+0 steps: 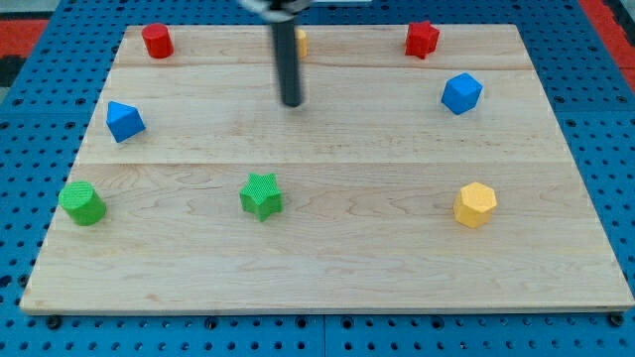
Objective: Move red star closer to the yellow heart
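The red star (422, 39) lies near the board's top edge, right of centre. A yellow block (300, 42), mostly hidden behind the rod, lies at the top centre; its shape cannot be made out. My tip (291, 102) is on the board just below that yellow block, well to the left of the red star, touching no block.
A red cylinder (157, 41) is at top left, a blue block (124, 121) at left, a green cylinder (81, 203) at lower left, a green star (261, 194) at lower centre, a blue block (461, 93) at right, a yellow hexagon (475, 204) at lower right.
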### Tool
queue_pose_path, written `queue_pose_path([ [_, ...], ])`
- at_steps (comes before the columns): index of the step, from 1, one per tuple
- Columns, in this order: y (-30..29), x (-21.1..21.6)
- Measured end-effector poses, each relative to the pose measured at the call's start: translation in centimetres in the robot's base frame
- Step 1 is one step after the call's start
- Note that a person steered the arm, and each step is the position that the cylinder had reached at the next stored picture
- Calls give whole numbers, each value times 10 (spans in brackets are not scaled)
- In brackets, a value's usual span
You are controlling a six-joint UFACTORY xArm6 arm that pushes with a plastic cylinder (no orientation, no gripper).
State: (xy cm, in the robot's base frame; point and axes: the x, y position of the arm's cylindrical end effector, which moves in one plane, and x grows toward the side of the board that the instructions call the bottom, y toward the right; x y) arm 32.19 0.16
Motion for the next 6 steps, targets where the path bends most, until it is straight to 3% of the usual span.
queue_pose_path([
  [1,110,-23],
  [3,218,-78],
  [4,213,-93],
  [6,86,-104],
])
